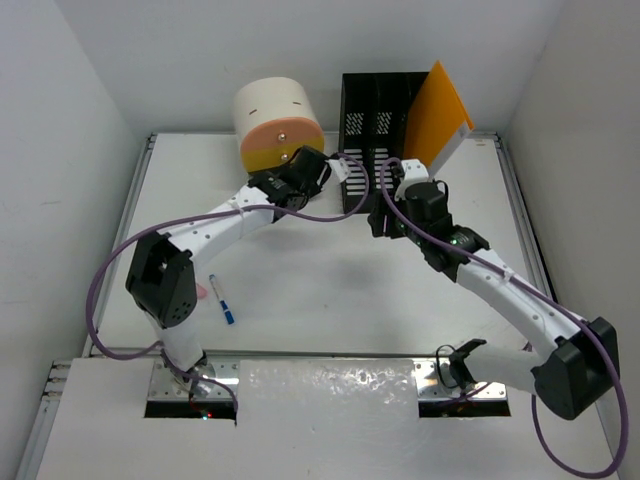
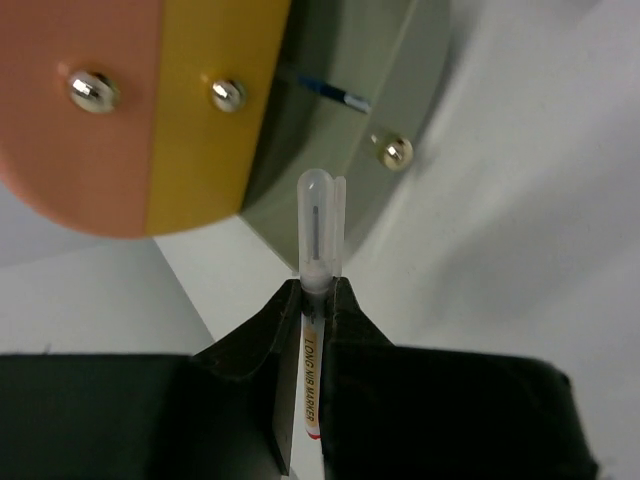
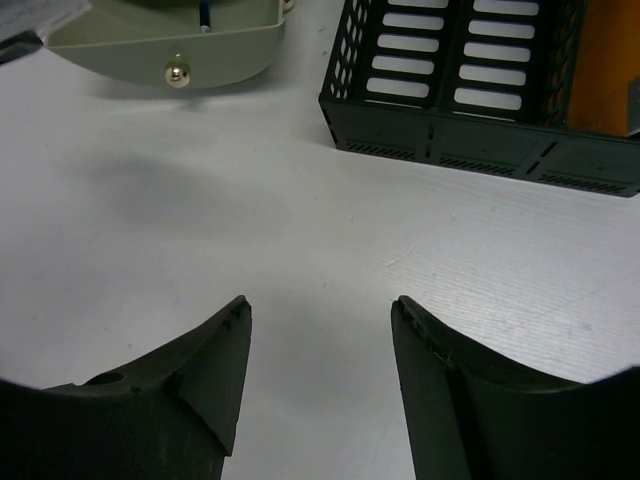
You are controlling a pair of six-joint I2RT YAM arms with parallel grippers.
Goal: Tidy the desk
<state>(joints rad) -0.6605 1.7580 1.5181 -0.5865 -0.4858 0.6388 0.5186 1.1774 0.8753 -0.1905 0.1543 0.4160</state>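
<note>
Closest to the lens, the left jaws are closed on a white marker with a clear cap. It points toward a round holder with pink, yellow and grey parts. The right jaws stand open with nothing between them, and the white desk lies directly under them. Both pairs of jaws are over the far part of the desk. The left ones are close to the holder, and the right ones are just in front of a black file rack holding an orange folder. One blue-capped pen lies on the left half of the desk. Shiny foil covers the near edge.
</note>
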